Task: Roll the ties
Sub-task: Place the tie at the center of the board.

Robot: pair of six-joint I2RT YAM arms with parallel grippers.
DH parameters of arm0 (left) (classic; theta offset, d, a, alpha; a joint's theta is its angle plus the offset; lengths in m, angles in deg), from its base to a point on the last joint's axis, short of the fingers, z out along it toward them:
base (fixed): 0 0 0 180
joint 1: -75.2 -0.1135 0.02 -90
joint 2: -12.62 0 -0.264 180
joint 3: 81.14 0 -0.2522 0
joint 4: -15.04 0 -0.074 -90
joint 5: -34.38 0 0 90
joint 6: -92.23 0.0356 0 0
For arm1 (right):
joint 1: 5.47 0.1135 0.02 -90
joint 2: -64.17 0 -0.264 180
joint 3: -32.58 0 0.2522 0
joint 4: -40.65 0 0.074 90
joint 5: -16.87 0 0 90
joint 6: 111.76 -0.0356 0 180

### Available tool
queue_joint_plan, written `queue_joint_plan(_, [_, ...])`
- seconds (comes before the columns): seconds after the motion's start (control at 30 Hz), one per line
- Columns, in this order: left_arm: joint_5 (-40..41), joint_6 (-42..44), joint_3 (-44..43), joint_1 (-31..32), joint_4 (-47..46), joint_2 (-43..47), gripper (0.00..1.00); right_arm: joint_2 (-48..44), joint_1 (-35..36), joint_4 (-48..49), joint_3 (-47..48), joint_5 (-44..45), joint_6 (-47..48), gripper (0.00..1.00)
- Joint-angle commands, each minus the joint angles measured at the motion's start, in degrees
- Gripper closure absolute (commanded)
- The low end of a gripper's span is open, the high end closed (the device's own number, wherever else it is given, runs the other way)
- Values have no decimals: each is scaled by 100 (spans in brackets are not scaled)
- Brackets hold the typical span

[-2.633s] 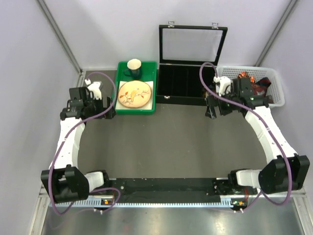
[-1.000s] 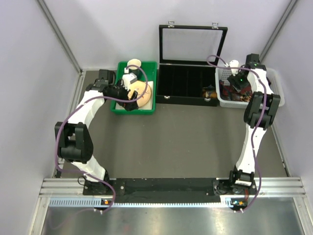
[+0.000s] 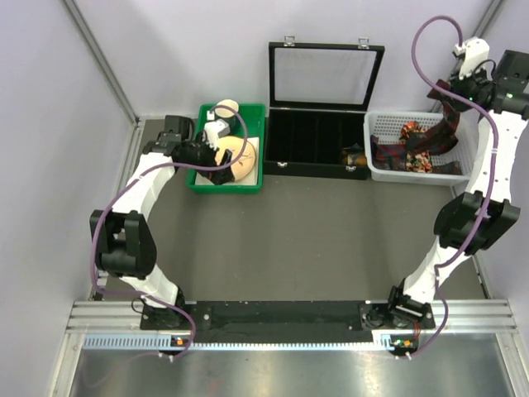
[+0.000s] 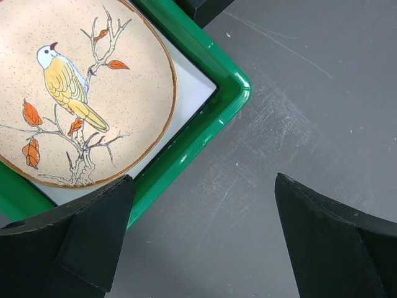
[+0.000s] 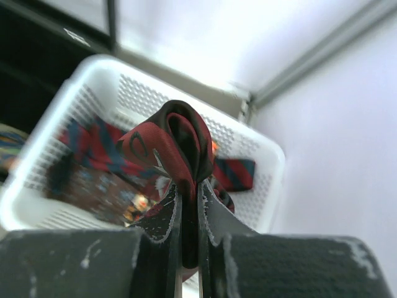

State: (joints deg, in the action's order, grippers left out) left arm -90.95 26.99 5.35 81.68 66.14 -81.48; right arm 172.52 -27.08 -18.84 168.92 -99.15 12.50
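**One tie pinched above the basket, left arm idle**

From above, the right gripper holds a dark red tie high. The fabric trails down from its jaws into the white basket, where the other ties lie. Holding it this high probably serves to draw it free for rolling on the table. The left gripper hovers over the plate in the green tray.

In the left wrist view, the jaws are spread wide and grasp nothing. The tray's corner lies between them.

In the right wrist view, the jaws are clenched on a fold of the tie, which bulges just past the fingertips, with the basket beyond.
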Motion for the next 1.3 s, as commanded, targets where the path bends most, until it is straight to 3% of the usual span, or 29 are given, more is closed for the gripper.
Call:
queue_joint_plan(0.0, [-167, -269, -138, 29, -289, 410, 1, -508, -2, 47, 441, -886, -735, 100])
queue_joint_plan(0.4, [-264, -559, 29, 29, -500, 876, 1, -1781, -2, 925, 1022, -1529, -2352, 100])
queue_joint_plan(0.57, [-316, -665, 55, 29, -544, 1096, 1, -2178, -2, 1251, 1232, -2187, -2941, 100])
queue_joint_plan(0.67, [-369, -682, 125, 29, -596, 1254, 1, -2433, -2, 1252, 1128, -2670, -3144, 100])
queue_joint_plan(0.77, [-500, -595, 231, 29, -658, 1525, 1, -2801, -2, 1147, 349, -3048, -3242, 100])
queue_joint_plan(1.07, [-712, -225, 47, 29, -175, 1553, 1, -4408, -2, 1005, -2718, -2409, -3207, 100])
queue_joint_plan(1.27, [-633, -331, 12, 29, -289, 1387, 1, -5254, -2, 1479, -3731, 174, -2611, 100])
